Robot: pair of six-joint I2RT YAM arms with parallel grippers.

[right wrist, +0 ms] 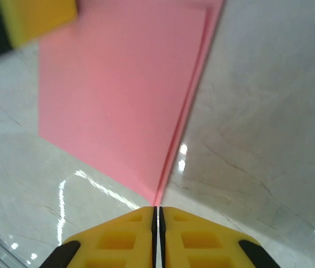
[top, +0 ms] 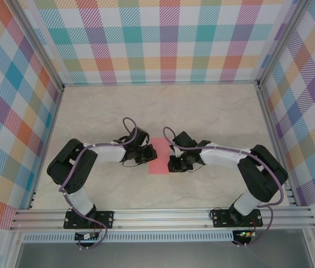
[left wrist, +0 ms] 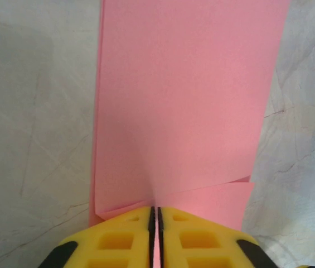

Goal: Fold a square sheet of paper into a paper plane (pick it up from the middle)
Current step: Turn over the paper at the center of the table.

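While left end effector (left wrist: 155, 210) and right end effector (right wrist: 157, 209) are slightly open at it, the folded paper (top: 158, 155) runs near-to-far.

Table (top: 213, 111): pale beige, marble-look w/ faint grey veins, glossy. Small bright glare spots (right wrist: 182, 149) on it in rt wrist view. Walls on 3 sides, all pastel plaid w/ teal, orange, purple, pink squares: back wall (top: 163, 39), left wall (top: 6, 111), right wall (top: 313, 95). Alu posts (top: 37, 47) run along wall joins. Alu rail (top: 163, 218) spans near table edge.
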